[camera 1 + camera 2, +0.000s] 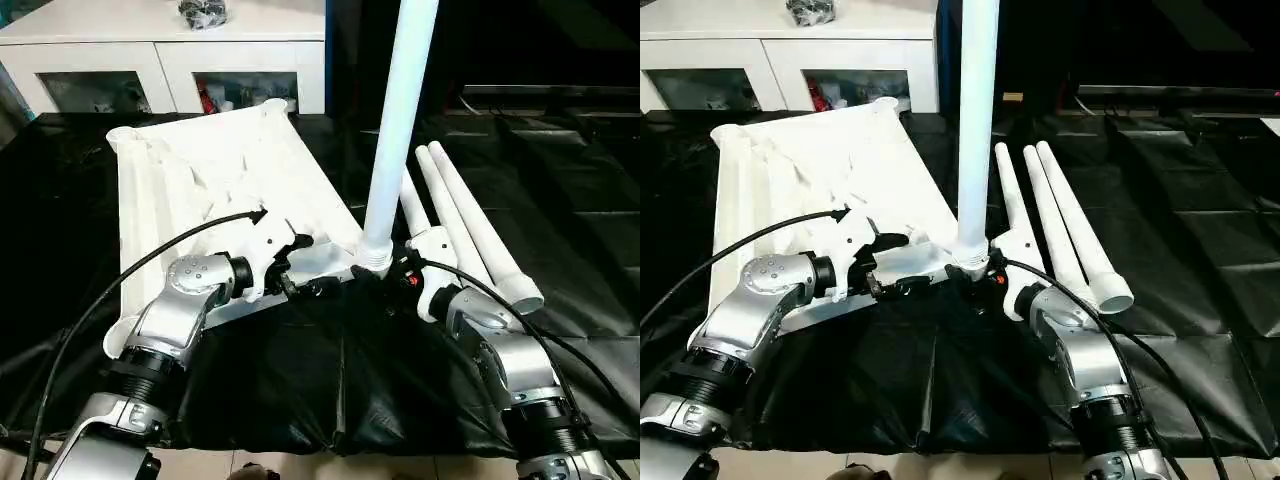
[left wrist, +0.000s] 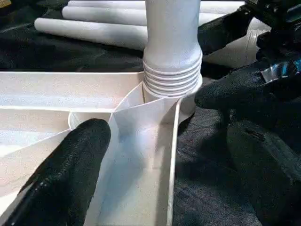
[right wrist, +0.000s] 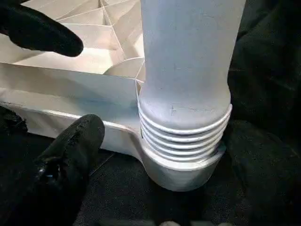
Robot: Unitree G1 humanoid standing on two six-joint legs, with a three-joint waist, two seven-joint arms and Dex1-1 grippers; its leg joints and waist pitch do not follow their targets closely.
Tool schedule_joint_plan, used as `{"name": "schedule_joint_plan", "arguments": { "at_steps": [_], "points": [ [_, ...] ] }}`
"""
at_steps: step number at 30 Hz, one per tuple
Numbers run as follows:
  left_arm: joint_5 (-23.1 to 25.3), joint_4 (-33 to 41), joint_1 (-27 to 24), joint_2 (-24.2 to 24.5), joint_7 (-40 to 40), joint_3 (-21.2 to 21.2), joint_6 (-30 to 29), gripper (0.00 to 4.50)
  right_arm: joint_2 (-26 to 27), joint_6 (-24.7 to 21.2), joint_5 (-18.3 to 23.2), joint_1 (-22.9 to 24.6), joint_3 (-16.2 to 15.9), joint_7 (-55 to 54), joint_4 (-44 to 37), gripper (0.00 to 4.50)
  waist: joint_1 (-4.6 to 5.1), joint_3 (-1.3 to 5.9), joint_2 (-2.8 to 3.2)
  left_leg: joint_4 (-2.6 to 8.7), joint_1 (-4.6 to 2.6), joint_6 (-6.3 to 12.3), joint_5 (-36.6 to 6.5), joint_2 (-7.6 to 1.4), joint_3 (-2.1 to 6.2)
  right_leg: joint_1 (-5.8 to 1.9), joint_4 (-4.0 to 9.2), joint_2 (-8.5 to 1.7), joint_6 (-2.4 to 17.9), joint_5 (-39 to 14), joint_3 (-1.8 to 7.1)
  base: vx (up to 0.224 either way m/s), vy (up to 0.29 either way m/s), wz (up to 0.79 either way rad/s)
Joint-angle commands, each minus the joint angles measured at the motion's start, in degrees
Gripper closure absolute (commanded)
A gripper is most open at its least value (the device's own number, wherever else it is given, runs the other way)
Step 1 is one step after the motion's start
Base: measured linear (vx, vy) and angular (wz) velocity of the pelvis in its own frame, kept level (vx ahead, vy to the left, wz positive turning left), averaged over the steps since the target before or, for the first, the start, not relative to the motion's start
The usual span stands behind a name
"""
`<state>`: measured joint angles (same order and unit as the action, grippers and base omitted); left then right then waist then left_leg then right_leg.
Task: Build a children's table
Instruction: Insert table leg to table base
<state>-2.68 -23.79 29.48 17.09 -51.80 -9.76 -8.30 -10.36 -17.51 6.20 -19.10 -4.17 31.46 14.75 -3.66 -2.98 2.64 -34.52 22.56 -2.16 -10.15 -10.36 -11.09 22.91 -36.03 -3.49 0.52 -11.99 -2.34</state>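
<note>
- The white plastic rectangular tabletop lay upside down on the black sheet, ribbed underside up, its long axis running from the robot toward the white cabinet with glass doors.
- One long white tapered tubular leg stood upright in the tabletop's near right corner socket, its threaded end partly seated with several thread ridges visible above the rim.
- Three more white tubular legs lay side by side on the sheet just right of the tabletop, long axes pointing away from the robot.
- The left gripper sat at the tabletop's near edge, fingers apart, holding nothing.
- The right gripper stood beside the upright leg's base, fingers spread wide, not clamped on it.
</note>
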Motion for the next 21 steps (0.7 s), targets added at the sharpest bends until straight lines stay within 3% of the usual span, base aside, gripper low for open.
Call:
{"name": "schedule_joint_plan", "arguments": {
  "at_steps": [1,13,14,15,16,17,18,19,21],
  "points": [
    [-0.30,0.89,-0.46,0.46,-0.11,-0.11,-0.34,0.06,-0.15,-0.80,0.22,-0.44,0.36,-0.04,-0.85,0.00,-0.35,4.30,-0.09,3.39,-1.29,2.89,-6.85,-2.62,1.52,-3.01,3.66,-4.43,13.94,0.80,2.30,0.000,0.000,0.00],
    [-0.30,0.89,-0.46,0.46,-0.11,-0.11,-0.34,0.06,-0.15,-0.80,0.22,-0.44,0.36,-0.04,-0.85,0.00,-0.36,4.31,-0.11,3.39,-1.25,2.70,-6.86,-2.61,1.54,-3.09,3.67,-4.49,13.81,0.55,2.33,0.000,0.000,0.00],
    [-0.11,9.46,3.56,6.09,-3.16,-1.92,-21.70,0.06,-2.50,-21.59,-1.99,-11.12,-2.29,-3.11,-10.86,0.00,0.01,4.04,-2.66,3.92,-1.54,2.56,-5.05,-2.69,1.43,-3.64,3.16,-3.81,14.23,1.95,2.20,0.000,0.000,0.00],
    [-0.14,9.33,4.04,6.24,-5.27,-3.15,-20.73,0.06,-5.40,-20.04,-0.66,-9.29,-3.10,1.48,-12.89,0.00,-0.06,4.25,-0.14,3.55,-0.90,2.86,-2.11,-2.04,2.16,-3.51,2.17,-3.92,13.77,0.20,2.02,0.000,0.000,0.00],
    [-0.23,9.22,4.41,6.37,-6.92,-4.07,-20.18,0.06,-7.57,-18.95,0.34,-7.96,-3.70,4.94,-14.37,0.00,-0.51,4.11,0.12,3.53,-1.51,2.38,-4.33,-2.35,1.75,-2.79,3.25,-4.09,12.79,-2.77,2.04,0.000,0.000,0.00],
    [-0.20,9.11,4.71,6.50,-8.25,-4.91,-19.85,0.06,-9.60,-18.02,1.18,-6.80,-4.24,8.04,-15.70,0.00,-0.97,3.51,-0.36,3.43,-1.97,1.57,-7.93,-2.79,1.47,-2.40,4.06,-4.39,12.16,-4.95,2.58,0.000,0.000,0.00],
    [-0.18,9.05,4.75,6.51,-8.44,-5.03,-19.75,0.06,-9.93,-17.90,1.30,-6.63,-4.34,8.54,-15.88,0.00,-1.32,2.89,-0.38,4.01,-2.13,0.51,-11.78,-2.87,1.42,-2.33,4.67,-4.48,11.83,-9.44,2.61,0.000,0.000,0.00],
    [-0.20,9.08,4.63,6.50,-8.42,-5.03,-19.73,0.06,-10.01,-17.89,1.25,-6.57,-4.38,8.61,-15.86,0.00,-1.43,2.84,-0.71,4.15,-2.21,-0.02,-12.89,-2.71,1.36,-2.48,4.84,-4.46,11.44,-11.43,2.61,0.000,0.000,0.00],
    [-0.19,9.08,4.55,6.49,-8.40,-5.02,-19.70,0.06,-10.05,-17.88,1.23,-6.54,-4.41,8.64,-15.86,0.00,-1.69,3.21,-0.76,4.41,-2.42,-1.88,-13.91,-2.75,1.68,-2.69,4.96,-4.70,10.90,-13.85,2.64,0.000,0.000,0.00]
  ]
}}
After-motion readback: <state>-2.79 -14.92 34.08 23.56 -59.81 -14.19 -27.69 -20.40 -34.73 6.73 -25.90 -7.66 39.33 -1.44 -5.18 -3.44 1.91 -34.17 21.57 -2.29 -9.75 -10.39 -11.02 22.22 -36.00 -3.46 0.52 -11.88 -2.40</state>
